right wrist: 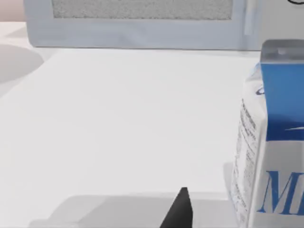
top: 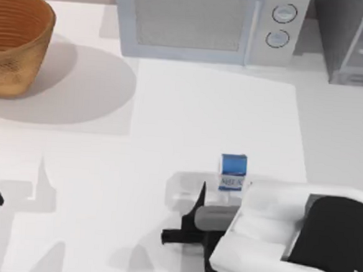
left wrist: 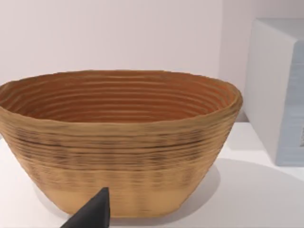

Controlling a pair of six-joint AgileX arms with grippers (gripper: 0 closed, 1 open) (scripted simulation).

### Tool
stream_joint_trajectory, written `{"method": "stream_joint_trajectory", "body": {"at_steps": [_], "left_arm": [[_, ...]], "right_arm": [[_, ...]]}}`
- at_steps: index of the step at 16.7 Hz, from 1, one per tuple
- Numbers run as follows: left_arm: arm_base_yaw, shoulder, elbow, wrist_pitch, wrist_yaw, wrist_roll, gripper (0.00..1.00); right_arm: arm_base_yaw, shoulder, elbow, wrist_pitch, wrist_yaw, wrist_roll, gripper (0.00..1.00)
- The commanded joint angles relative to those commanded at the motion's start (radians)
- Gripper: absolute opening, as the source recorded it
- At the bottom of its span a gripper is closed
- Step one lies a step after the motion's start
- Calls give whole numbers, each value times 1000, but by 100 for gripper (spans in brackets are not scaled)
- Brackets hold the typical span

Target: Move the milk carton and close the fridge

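Top view: milk carton (top: 232, 172) upright beside right tool (top: 197, 202).

White, rounded right arm (top: 268, 232) with black wrist section, grey link, tapered black fingers (top: 196, 205)

Milk carton (right wrist: 275, 142): big blue letter "M" on white lower front, rest of word cut off. Small print on its side panel, too fine to read. No other legible text.
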Motion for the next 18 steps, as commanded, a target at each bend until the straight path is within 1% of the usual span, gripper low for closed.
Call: {"method": "stream_joint_trajectory", "body": {"at_steps": [4,11,18], "left_arm": [[0,0,0,0,0,0,100],[0,0,0,0,0,0,100],[0,0,0,0,0,0,100]], "right_arm": [[-4,-68,6,-22,-1,-15,100],[-18,-174,-5,-120,-16,-20,100],[-42,-226,-6,-172,-41,-18,100]]}}
